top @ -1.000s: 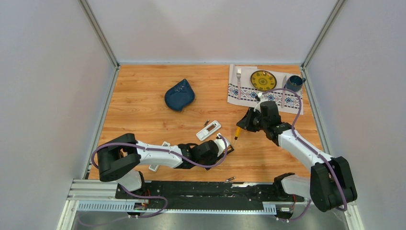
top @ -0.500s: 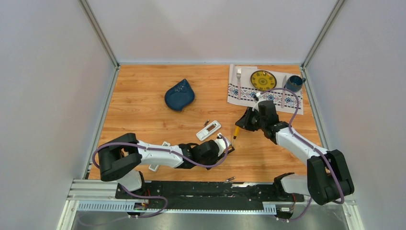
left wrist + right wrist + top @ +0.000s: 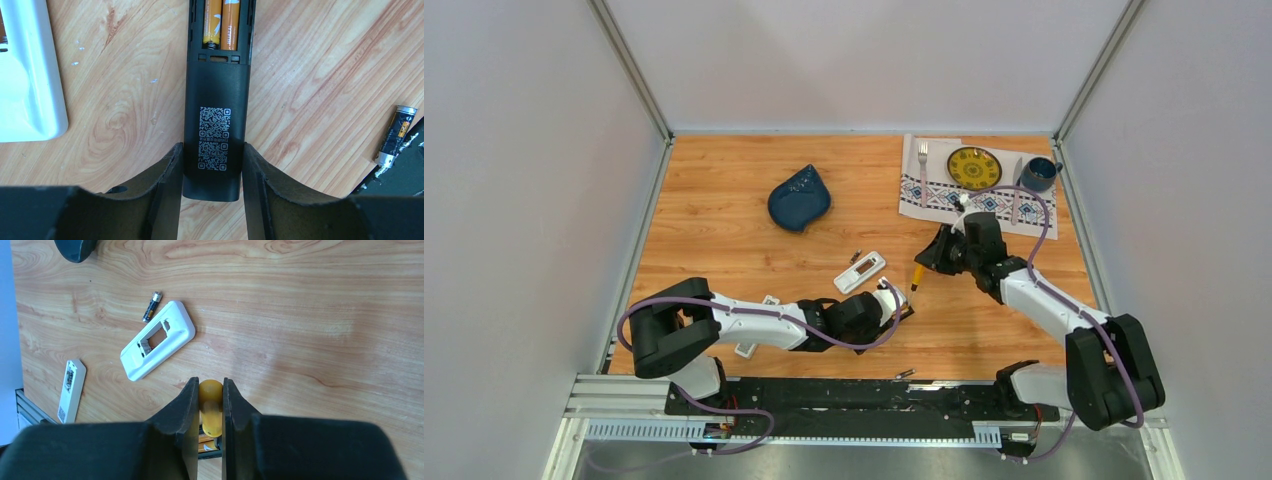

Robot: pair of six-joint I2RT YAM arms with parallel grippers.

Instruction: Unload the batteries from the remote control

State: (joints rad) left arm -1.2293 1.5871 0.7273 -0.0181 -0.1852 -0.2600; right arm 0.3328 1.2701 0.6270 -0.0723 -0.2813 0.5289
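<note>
Pinning the black remote [image 3: 216,90], batteries [image 3: 221,25] not yet out.
From above, my left gripper [image 3: 894,306] and right gripper [image 3: 927,262] nearly meet, and the remote between them is too small to read. Left wrist: the jaws clamp the remote's near end, and two orange batteries sit in its open bay, whose top is cropped. Right wrist: that gripper is clenched on the screwdriver [image 3: 211,410], its tip hidden beneath. If the tip skids, a cell could shoot off or the remote could twist loose.
</note>
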